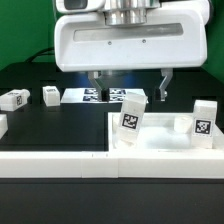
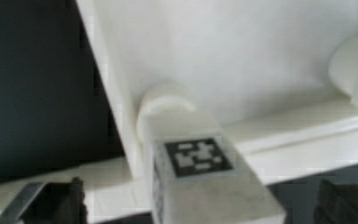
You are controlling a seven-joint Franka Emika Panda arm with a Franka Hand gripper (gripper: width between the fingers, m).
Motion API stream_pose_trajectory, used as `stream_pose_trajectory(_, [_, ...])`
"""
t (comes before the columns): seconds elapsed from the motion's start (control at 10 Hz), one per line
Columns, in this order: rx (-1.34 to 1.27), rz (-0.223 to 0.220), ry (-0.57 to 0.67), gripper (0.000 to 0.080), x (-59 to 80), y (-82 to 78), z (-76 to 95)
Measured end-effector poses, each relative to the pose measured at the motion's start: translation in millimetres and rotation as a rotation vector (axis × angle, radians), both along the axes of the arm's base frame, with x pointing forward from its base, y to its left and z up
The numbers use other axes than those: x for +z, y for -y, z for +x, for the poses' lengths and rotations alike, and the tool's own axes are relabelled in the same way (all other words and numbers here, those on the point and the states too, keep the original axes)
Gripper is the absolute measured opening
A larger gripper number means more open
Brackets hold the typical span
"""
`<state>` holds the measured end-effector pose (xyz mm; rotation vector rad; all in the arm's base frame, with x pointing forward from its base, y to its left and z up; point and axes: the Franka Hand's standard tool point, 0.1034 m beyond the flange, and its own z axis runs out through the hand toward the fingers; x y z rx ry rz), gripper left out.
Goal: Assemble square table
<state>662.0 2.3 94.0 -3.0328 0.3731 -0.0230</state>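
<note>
The white square table top [image 1: 165, 140] lies at the exterior view's right, next to the front wall. One short white tagged leg [image 1: 132, 112] stands tilted to the right at its near-left corner and a second leg [image 1: 203, 120] at its right corner. My gripper [image 1: 131, 88] hangs open just above the first leg, one finger on each side of it, not touching. In the wrist view this leg [image 2: 197, 158] sits between my dark fingertips [image 2: 48, 200], on the table top [image 2: 229, 60]. The other leg [image 2: 357, 75] is a blur.
Two loose tagged legs [image 1: 15, 98] [image 1: 50, 94] lie on the black table at the exterior view's left, and a third [image 1: 2, 125] shows at the edge. The marker board [image 1: 95, 95] lies behind the gripper. The long white border wall [image 1: 60, 165] runs along the front.
</note>
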Motion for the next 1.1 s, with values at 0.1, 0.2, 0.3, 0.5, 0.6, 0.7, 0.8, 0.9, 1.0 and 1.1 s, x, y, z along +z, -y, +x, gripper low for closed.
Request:
stream_pose_trajectory(0.1, [0.005,0.013,-0.068,0.0649,-5.3,-3.3,1.2])
stream_pose_trajectory(0.2, [0.006,0.017,-0.098,0.0649,-12.3,0.1,6.2])
stream_pose_trajectory(0.3, [0.005,0.011,-0.076,0.0649,-13.3,0.6,9.5])
stream_pose_trajectory(0.5, [-0.024,0.011,-0.077,0.0527,-13.4,0.5,9.4])
stream_pose_trajectory(0.6, [-0.024,0.011,-0.077,0.0391,-13.4,0.8,9.4])
stream_pose_trajectory(0.7, [-0.051,0.000,-0.079,0.0391,-12.8,5.1,9.6])
stream_pose_trajectory(0.8, [-0.155,-0.002,-0.088,0.0295,-12.9,6.3,9.5])
stream_pose_trajectory(0.9, [-0.233,-0.003,-0.094,0.0295,-13.1,6.3,9.5])
stream_pose_trajectory(1.0, [-0.273,-0.003,-0.098,0.0295,-13.1,6.3,9.4])
stream_pose_trajectory(1.1, [-0.364,-0.004,-0.105,0.0295,-13.3,6.2,9.4])
